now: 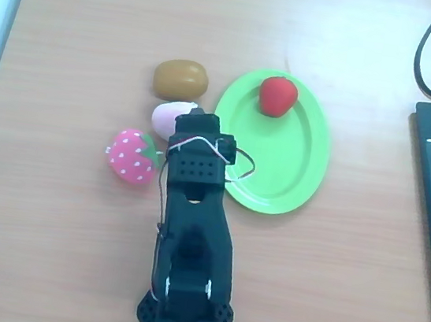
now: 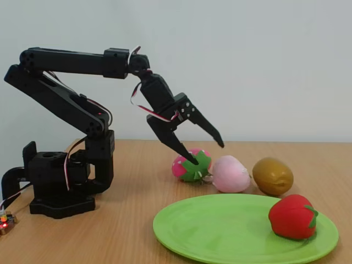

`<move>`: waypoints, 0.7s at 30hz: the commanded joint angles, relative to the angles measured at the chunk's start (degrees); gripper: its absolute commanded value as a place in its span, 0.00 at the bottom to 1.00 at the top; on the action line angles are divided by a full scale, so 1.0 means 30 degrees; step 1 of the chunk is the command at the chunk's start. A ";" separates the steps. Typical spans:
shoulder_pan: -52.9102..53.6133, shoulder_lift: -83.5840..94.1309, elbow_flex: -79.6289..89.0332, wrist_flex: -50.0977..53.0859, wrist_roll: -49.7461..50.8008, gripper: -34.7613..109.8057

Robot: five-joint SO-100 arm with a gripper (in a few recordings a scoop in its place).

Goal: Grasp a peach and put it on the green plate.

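Now the gripper (image 2: 209, 153) hovers over the peach (image 2: 230, 174), jaws spread wide and empty; grasp and carry to the green plate (image 2: 220, 231) remain.

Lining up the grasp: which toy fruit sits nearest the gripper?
The pale pink peach, directly beneath the open gripper; the dotted strawberry and brown fruit lie farther off.

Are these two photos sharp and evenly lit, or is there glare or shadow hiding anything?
The overhead view is soft and slightly washed out, with a pale sheen on the table, and the arm hides part of the peach. The fixed view is sharper and evenly lit, with faint shadows under the green plate and the open gripper.
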 commanded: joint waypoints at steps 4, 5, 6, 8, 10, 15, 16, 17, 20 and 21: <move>-0.0029 -0.1318 -0.1758 -0.0234 0.0029 0.49; -0.0088 -0.1641 -0.1992 -0.0293 0.0059 0.49; -0.0146 -0.1934 -0.2168 -0.0352 0.0059 0.50; -0.0234 -0.2607 -0.2578 -0.0498 0.0059 0.51; -0.0322 -0.3340 -0.3018 -0.0527 0.0000 0.52; -0.0527 -0.5039 -0.3779 -0.0527 -0.0029 0.55; -0.0557 -0.5391 -0.3896 -0.0527 -0.0029 0.55; -0.0586 -0.5771 -0.4043 -0.0527 -0.0029 0.56; -0.0732 -0.6826 -0.4160 -0.0820 -0.0352 0.57; -0.0791 -0.7148 -0.4160 -0.0996 -0.0498 0.57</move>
